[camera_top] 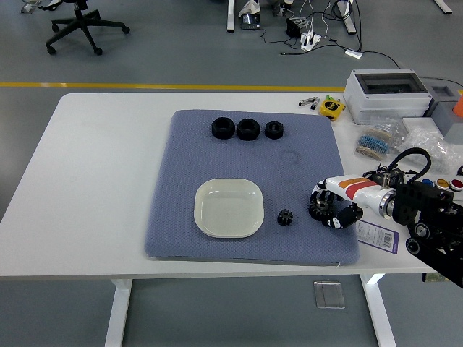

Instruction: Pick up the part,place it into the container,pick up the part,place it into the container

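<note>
- Head view shows the cream square plastic dish (228, 208) on the blue-grey textured mat (249, 181) holding nothing, so judging by this neither part has been placed yet.
- Right hand (334, 206), white with orange bands, has its fingers (320, 194) curled around the larger black toothed gear (319, 210) at the mat's right side; the gear appears to sit on the mat, not lifted.
- Smaller black gear (284, 217) lies apart from the hand, between the dish and the larger gear.
- Three black hexagonal nuts (247, 129) sit in a row at the mat's far end, untouched.
- Left: lift and place the first gear, then the second.
- Left hand is out of view; the white tabletop (101, 181) is otherwise bare on that side.
</note>
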Motion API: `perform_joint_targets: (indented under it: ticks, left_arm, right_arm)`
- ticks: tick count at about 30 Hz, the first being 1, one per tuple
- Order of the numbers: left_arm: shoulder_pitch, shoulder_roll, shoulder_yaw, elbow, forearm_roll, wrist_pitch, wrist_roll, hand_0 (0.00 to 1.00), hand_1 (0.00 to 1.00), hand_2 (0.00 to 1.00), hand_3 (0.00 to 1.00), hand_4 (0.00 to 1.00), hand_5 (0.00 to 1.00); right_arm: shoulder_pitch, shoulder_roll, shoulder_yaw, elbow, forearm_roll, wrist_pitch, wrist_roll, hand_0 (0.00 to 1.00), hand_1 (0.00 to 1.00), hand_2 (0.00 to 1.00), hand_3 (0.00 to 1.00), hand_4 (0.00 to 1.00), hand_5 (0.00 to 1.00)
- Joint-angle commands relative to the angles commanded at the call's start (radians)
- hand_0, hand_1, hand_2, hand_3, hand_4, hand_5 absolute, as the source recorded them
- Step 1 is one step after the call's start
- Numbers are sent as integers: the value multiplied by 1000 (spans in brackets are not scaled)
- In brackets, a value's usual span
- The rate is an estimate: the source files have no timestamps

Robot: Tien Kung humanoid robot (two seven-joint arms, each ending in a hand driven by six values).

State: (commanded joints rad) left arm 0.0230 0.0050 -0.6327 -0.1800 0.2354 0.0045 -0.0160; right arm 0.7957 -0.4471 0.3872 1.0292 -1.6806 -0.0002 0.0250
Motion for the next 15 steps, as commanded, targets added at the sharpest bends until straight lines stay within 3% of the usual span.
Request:
perform_joint_targets:
  ticks: [1, 6, 7, 15]
  left_arm:
    - [0, 0, 1, 0, 0, 0, 0, 874, 861, 891, 638, 581, 781]
    - [1, 0, -4, 0, 6, 1, 2, 874, 861, 891, 638, 581, 781]
    - [2, 0, -5, 0, 7, 1, 3, 874, 859, 889, 636, 580, 781]
    - [7, 1, -21, 0, 24, 2, 7, 873, 858, 889, 637, 580, 781]
  right_arm:
    - [-1, 0, 0, -1, 1, 0, 0, 207, 326, 417, 461, 564, 102]
    - [-9, -6, 9, 6, 17, -3, 0, 207, 326, 417, 461, 564, 102]
    - [-10, -7, 11, 10, 19, -4, 1, 147, 252, 373, 446, 595, 97]
    - [-22, -17, 46, 76, 30, -11, -5, 106, 227, 356, 445, 596, 132]
